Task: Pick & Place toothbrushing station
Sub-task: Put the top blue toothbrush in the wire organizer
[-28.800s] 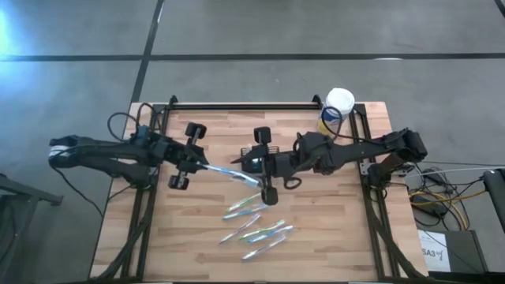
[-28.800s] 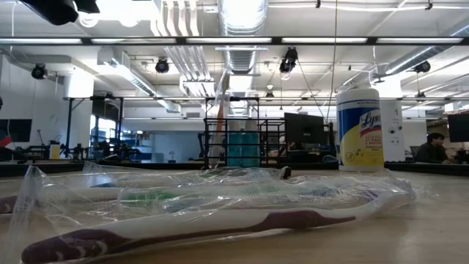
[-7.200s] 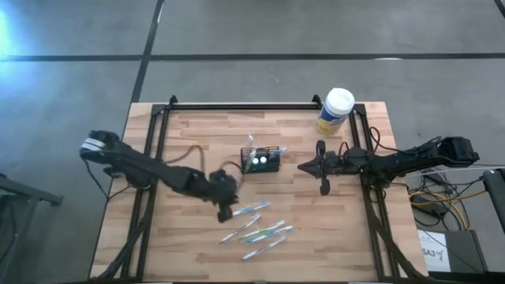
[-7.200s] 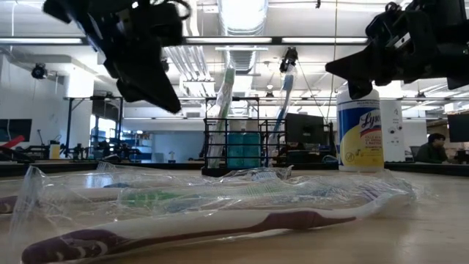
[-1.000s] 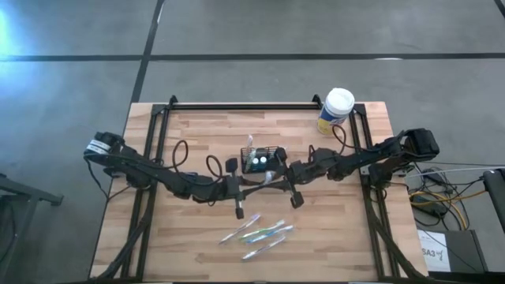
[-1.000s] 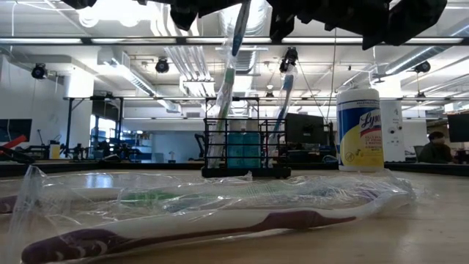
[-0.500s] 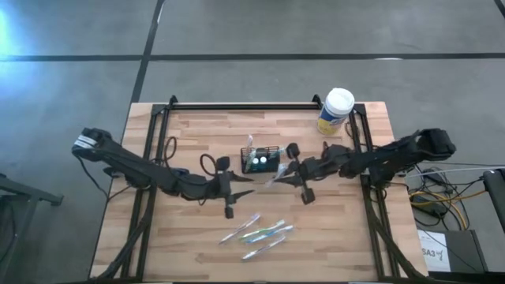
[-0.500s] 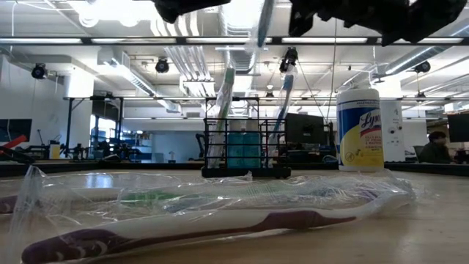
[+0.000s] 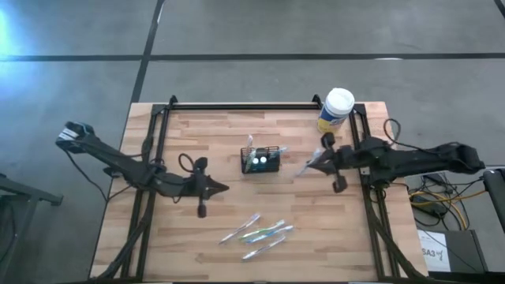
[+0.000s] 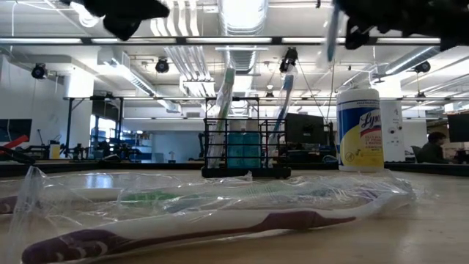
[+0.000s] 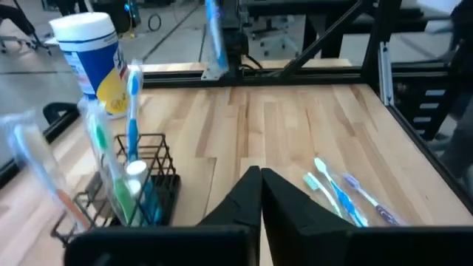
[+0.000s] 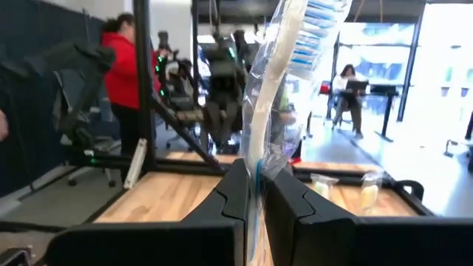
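The black mesh caddy (image 9: pixel 261 160) stands on its base at the table's middle, with toothbrushes upright in it; it also shows in the low view (image 10: pixel 245 143) and the left wrist view (image 11: pixel 137 196). My right gripper (image 9: pixel 317 164) is to the right of the caddy and above the table, shut on a toothbrush in a clear wrapper (image 9: pixel 304 168). My left gripper (image 9: pixel 223 188) is shut and empty, to the left of the caddy and a little nearer; its fingers show together in the left wrist view (image 11: pixel 260 193). My right gripper pinches the wrapped toothbrush's handle (image 12: pixel 256 174) between its two fingers, wrapper and all. The fingers point toward the table's left. The brush sticks out beyond the fingertips, its blue-bristled head (image 12: pixel 318 26) farthest from them. It is lifted clear of the table (image 10: pixel 331 37).
Several wrapped toothbrushes (image 9: pixel 260 233) lie on the table near its front, also close to the low camera (image 10: pixel 205 220). A white-lidded canister with a yellow label (image 9: pixel 338 109) stands at the far right. Black frame rails (image 9: pixel 245 105) edge the table. People show in the room behind (image 12: pixel 122 66).
The two grippers, close together in front of the caddy a second ago, have drawn apart. My left gripper has gone toward the table's left edge, empty. My right gripper has gone toward the right edge with the wrapped toothbrush, clear of the table.
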Available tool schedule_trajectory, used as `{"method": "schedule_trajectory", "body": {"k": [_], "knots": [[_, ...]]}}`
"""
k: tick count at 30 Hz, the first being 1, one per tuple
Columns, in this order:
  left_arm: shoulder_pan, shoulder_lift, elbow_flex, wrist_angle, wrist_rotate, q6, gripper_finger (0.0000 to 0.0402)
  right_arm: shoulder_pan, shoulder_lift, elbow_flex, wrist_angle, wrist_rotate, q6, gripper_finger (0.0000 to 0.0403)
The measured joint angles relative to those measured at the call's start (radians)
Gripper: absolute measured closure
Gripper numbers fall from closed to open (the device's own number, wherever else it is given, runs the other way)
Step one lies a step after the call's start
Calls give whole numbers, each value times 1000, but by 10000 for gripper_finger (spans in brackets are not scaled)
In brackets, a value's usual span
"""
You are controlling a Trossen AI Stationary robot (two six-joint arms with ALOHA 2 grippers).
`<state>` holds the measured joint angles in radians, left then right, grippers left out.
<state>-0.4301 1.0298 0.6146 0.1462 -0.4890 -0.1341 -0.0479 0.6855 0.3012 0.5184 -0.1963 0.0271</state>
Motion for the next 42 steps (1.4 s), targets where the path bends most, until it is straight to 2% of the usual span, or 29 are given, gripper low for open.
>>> {"method": "schedule_trajectory", "body": {"k": [5, 9, 14, 21, 27, 31, 42], "knots": [[0, -67, -182, 239, -1, -2, 387, 2, -234, -90, -61, 1, 22, 389], [0, -120, -288, 367, -2, -3, 386, 1, -421, -145, -158, 43, 41, 390], [0, -178, -339, 422, -2, -29, 386, 1, -583, -173, -296, 98, 43, 390], [0, -197, -346, 422, -3, -32, 386, 1, -685, -256, -307, 141, 49, 390], [0, -197, -346, 422, -3, -31, 386, 1, -653, -293, -304, 251, 56, 390], [0, -197, -346, 422, -6, -16, 386, 2, -586, -293, -162, 253, 61, 390], [1, -196, -347, 422, -62, 1, 386, 2, -206, -271, 172, 253, 24, 390]]}}
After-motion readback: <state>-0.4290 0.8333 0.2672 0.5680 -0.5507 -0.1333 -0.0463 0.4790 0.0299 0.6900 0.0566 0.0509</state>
